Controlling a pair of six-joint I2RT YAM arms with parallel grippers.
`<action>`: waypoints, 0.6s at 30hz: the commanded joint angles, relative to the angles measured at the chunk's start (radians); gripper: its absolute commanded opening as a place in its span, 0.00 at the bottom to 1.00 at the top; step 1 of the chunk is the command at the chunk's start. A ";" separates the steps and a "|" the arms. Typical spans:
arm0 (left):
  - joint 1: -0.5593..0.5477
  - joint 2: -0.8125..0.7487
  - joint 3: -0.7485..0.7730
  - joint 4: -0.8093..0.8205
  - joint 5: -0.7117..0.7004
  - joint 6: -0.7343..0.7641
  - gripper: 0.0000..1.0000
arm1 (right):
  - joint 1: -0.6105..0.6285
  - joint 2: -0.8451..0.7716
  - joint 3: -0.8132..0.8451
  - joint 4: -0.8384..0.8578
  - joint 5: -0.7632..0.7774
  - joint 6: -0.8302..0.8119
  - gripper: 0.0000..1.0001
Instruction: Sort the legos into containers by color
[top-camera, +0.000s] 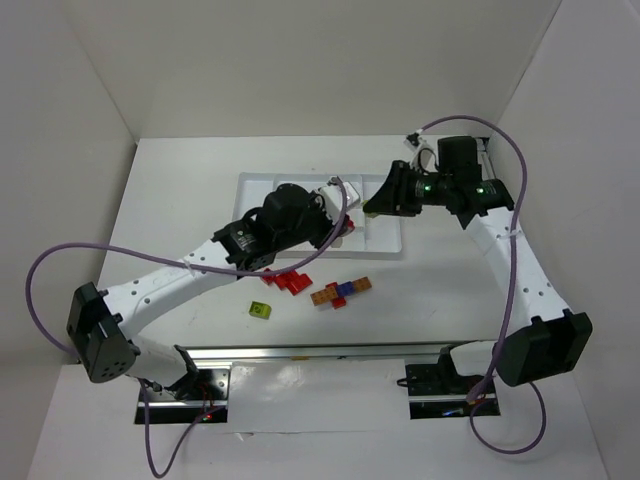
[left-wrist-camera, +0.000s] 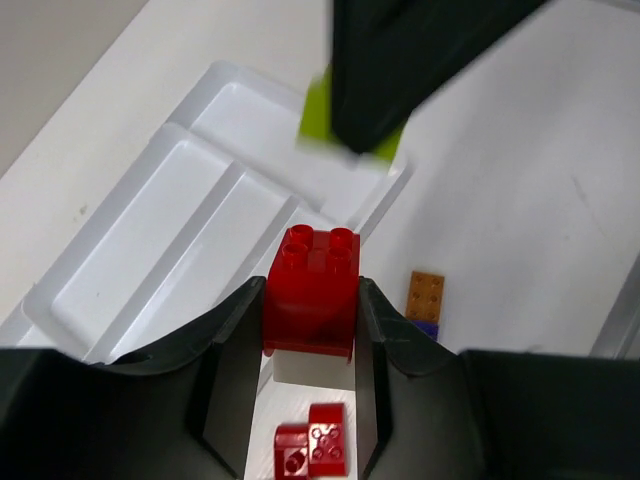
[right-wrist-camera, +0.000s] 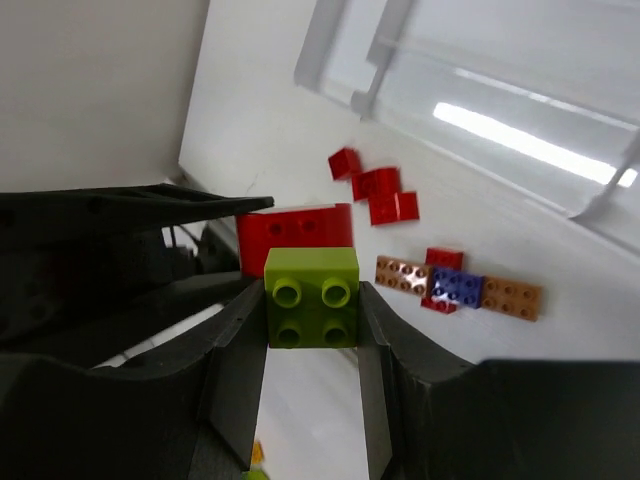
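**Both arms loaded, drop-off pending**

The left gripper (left-wrist-camera: 311, 305) pinched a red brick (left-wrist-camera: 312, 285) between its fingers, studs facing the wrist camera. It hung by the near edge of the tray (left-wrist-camera: 180, 220). The right gripper (right-wrist-camera: 311, 300) pinched a lime brick (right-wrist-camera: 311, 312) the same way, above the tray's right end. The tray lay at the far middle of the table (top-camera: 190, 190).

Unsorted pieces lay on the table:
- loose red bricks (top-camera: 290, 282), just off the tray's near edge
- an orange-brown and blue row (top-camera: 342, 292), beside the loose red bricks
- a stray lime brick (top-camera: 261, 310), nearer the table's near edge

Step judged: carry and place, one colour per arm. No brick showed in the compartments visible from the left wrist.

The next move would call for:
- a separate compartment for each arm
- each brick lowered inside the low walls
- the fingers spread only then
- the arms taking turns, since the two grippers sat close together over the tray
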 joint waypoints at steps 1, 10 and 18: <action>0.075 -0.040 -0.020 -0.039 0.041 -0.032 0.00 | -0.088 0.004 0.060 0.057 -0.029 0.034 0.19; 0.213 -0.062 -0.056 -0.030 0.086 -0.154 0.00 | -0.146 0.057 0.005 0.163 0.150 0.106 0.19; 0.472 -0.051 -0.033 -0.163 0.075 -0.409 0.00 | -0.011 0.223 -0.012 0.261 0.548 0.111 0.19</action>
